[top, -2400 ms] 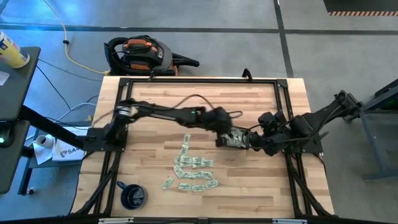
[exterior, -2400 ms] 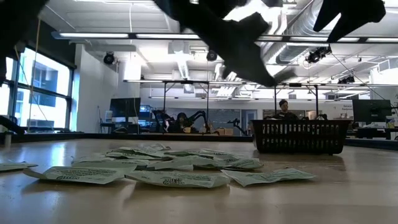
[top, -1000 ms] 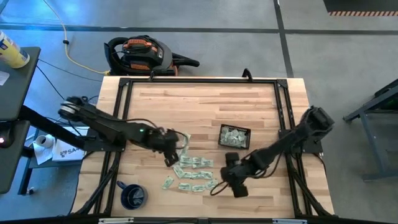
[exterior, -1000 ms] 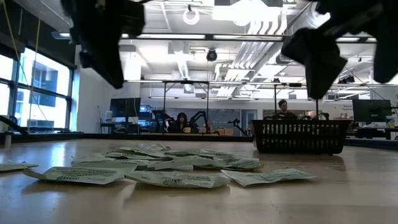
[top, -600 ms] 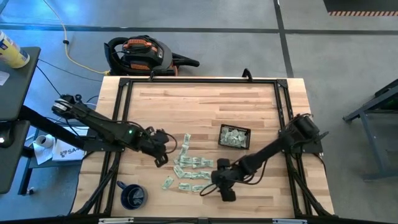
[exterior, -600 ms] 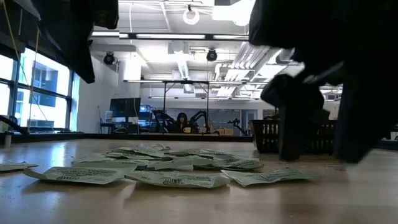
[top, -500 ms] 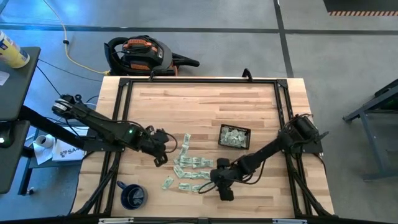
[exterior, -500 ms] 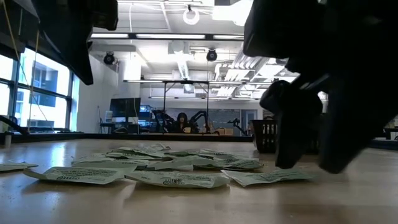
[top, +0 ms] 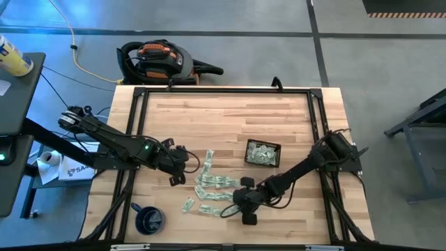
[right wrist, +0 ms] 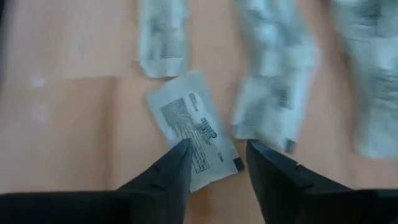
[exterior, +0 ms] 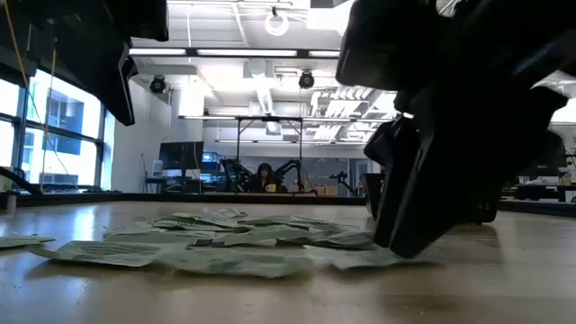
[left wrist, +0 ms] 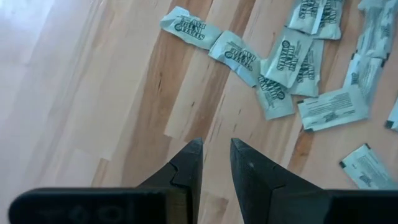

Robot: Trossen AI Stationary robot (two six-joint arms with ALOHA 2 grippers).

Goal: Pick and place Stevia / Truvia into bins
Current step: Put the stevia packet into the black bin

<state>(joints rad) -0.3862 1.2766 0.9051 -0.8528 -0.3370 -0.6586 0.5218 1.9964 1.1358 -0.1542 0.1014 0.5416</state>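
Many pale green and white Stevia sachets (top: 214,187) lie flat in a loose pile on the wooden table. More of them lie in the small black tray (top: 279,148) to the pile's far right. My right gripper (top: 241,209) is down at the pile's near right edge. It is open and narrowed, its fingers (right wrist: 180,158) on either side of the near end of one sachet (right wrist: 193,127). My left gripper (top: 175,177) hangs over bare wood just left of the pile, slightly open and holding nothing (left wrist: 216,142). My right gripper comes down on the sachet's near end (right wrist: 208,155) slanting from above and from the table's right side. One fingertip (right wrist: 182,148) overlaps the sachet's edge. The sachet lies flat on the table. Whether the fingers touch it, I cannot tell.
A dark blue mug (top: 148,219) stands near the table's near left corner. Black frame rails (top: 136,125) run along the table's edges. Bare wood spans the far half of the table.
My right gripper has come down and gone toward the table's left edge, onto the pile's near right edge; in the low view its fingers have drawn closer together. My left gripper has drawn back from the pile toward the table's left edge and then kept still.
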